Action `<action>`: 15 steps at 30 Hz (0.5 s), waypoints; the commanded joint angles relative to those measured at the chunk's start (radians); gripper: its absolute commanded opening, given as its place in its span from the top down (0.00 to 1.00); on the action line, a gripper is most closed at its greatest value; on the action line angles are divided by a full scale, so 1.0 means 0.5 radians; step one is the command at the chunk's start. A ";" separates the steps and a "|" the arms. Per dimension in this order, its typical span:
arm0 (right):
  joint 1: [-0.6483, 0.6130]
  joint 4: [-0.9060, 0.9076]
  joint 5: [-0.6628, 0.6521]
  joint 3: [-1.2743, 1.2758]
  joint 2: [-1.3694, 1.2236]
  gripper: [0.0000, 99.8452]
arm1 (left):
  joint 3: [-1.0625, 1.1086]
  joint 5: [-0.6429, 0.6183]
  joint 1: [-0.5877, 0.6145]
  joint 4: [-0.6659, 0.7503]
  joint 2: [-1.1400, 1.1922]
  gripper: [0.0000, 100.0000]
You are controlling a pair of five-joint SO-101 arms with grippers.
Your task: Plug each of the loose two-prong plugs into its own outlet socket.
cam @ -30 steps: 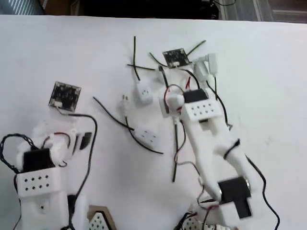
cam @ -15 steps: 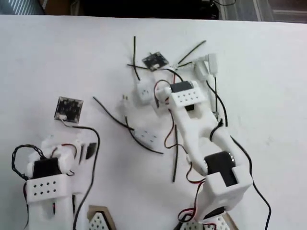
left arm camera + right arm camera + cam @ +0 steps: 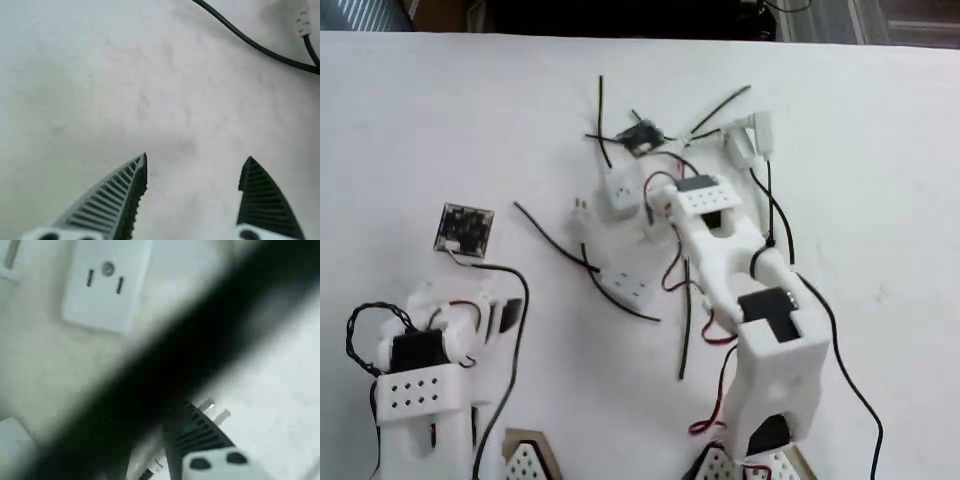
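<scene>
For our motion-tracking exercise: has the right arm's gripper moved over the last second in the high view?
Yes. The right gripper has swung toward the picture's left, closing on the white outlet socket, which stayed put.

The high camera looks down on the desk (image 3: 420, 110) from well above. Each wrist camera faces it from close by; the right one shares a white outlet (image 3: 107, 282) with the high view.

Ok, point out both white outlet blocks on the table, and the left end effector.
Farther white plastic outlet block (image 3: 619, 190): high view, middle of its top face.
Nearer white plastic outlet block (image 3: 630, 286): high view, middle of its top face.
Left end effector (image 3: 196, 159): left wrist view, midway between its open fingertips.
</scene>
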State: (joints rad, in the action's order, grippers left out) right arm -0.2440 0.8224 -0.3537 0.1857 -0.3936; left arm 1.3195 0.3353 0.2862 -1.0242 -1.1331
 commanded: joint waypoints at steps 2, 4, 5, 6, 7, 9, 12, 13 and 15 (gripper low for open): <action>0.345 0.189 -0.015 -0.107 0.054 0.98 | -0.009 -0.003 0.023 0.028 -0.035 0.71; 0.450 0.318 -0.015 -0.107 0.109 0.98 | -0.009 -0.003 0.023 0.031 -0.035 0.71; 0.499 0.385 -0.018 -0.101 0.146 0.98 | -0.009 -0.003 0.023 0.031 -0.035 0.71; 0.548 0.446 -0.049 -0.098 0.176 0.98 | -0.009 -0.003 0.023 0.034 -0.035 0.71; 0.597 0.514 -0.101 -0.095 0.207 0.98 | -0.009 -0.003 0.023 0.034 -0.035 0.71; 0.695 0.674 -0.190 -0.095 0.259 0.98 | -0.009 -0.003 0.023 0.034 -0.035 0.71; 0.824 0.962 -0.279 -0.095 0.336 0.98 | -0.009 -0.003 0.023 0.034 -0.035 0.71; 0.858 1.063 -0.310 -0.095 0.367 0.98 | -0.009 -0.003 0.023 0.034 -0.035 0.71; 0.910 1.275 -0.408 -0.092 0.425 0.98 | -0.009 -0.003 0.023 0.034 -0.035 0.71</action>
State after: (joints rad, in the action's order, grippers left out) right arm 0.1688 1.3180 -0.5025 0.1596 -0.2677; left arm 1.3195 0.3353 0.2862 -1.0242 -1.1331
